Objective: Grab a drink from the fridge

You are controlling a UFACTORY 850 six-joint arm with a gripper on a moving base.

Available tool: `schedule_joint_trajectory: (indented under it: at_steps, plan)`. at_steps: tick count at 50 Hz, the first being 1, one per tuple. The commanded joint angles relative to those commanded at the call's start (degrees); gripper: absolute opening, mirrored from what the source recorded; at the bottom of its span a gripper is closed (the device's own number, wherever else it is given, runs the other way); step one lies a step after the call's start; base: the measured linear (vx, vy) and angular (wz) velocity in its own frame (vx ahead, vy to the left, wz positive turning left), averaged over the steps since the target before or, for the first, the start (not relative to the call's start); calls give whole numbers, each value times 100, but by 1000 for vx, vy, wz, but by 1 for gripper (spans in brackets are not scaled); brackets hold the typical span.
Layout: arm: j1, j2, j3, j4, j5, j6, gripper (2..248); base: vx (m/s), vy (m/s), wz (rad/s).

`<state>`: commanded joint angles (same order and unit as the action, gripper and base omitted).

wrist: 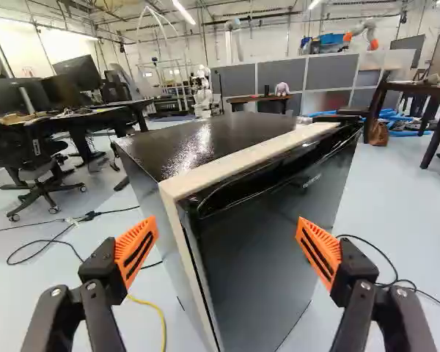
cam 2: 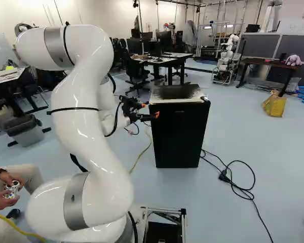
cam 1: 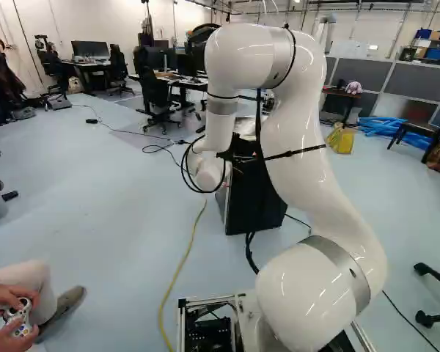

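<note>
The gripper (cam 2: 150, 110) is at the upper left corner of the small black fridge (cam 2: 180, 136) in the right base view. The left base view shows the fridge (cam 1: 253, 202) partly hidden behind the arm. In the wrist view the gripper (wrist: 227, 246) stands wide open with nothing held, its orange pads (wrist: 136, 249) apart. Ahead of it, the fridge's front corner and door (wrist: 260, 257) show in the space between the fingers; whether a finger touches them, I cannot tell. The door looks shut, with a recessed grip (wrist: 279, 176) along its top edge. No drink is visible.
A black cable (cam 2: 240, 190) lies looped on the floor beside the fridge, and a yellow cable (cam 1: 177, 271) runs across it. Desks (cam 2: 167, 61) and office chairs stand behind. Another robot (cam 2: 225, 61) is farther back. A seated person's hands hold a controller (cam 1: 18, 317) near the base.
</note>
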<state>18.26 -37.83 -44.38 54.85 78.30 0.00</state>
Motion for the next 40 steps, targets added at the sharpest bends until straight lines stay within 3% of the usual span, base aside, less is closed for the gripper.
schedule_joint_trajectory:
  at_steps: [40]
  plan:
    - [158,-134,-226,788,0,0,247,0,0,0]
